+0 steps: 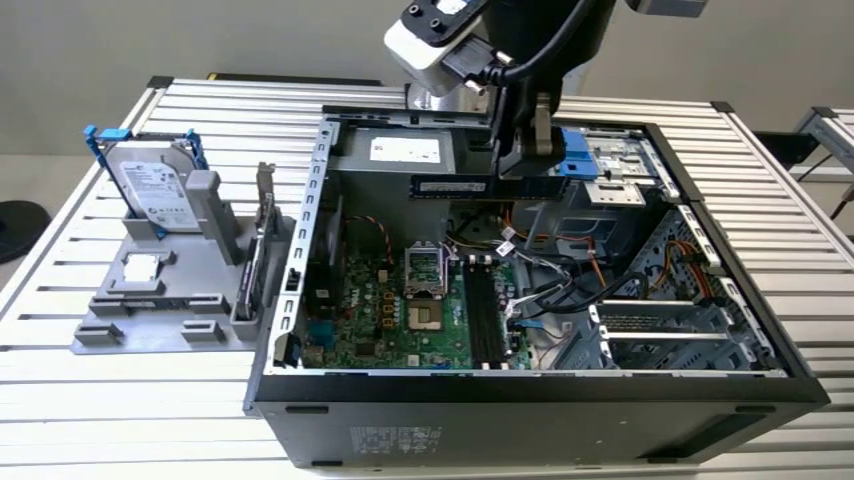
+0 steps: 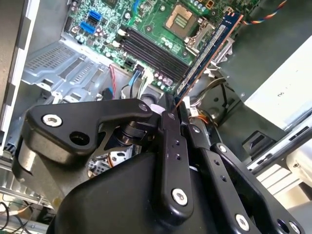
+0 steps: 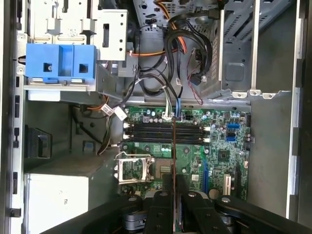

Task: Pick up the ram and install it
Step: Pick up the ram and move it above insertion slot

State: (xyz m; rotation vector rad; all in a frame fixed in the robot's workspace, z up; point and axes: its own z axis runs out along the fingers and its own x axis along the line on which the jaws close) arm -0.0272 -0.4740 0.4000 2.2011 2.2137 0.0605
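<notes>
Fingers (image 2: 170, 136) clamping ram (image 1: 461, 187) near its middle, hovering over open computer case (image 1: 534, 400); ram's long axis lying crosswise to memory slots (image 3: 165, 131) beneath.

Hand (image 2: 170, 109): black, matt, with bright metal screw heads.
Ram (image 2: 207, 53): dark circuit board with a slight sheen; chips matt black.
Case (image 1: 534, 425): grey sheet metal, dull finish.
Motherboard (image 3: 195, 161): green lacquered board, lightly glossy.
Counter (image 1: 134, 420): ribbed pale metal slats, satin.
Hard drive (image 1: 151, 190): bright, smooth metal.
Drive latch (image 3: 58, 61): smooth blue plastic.
</notes>
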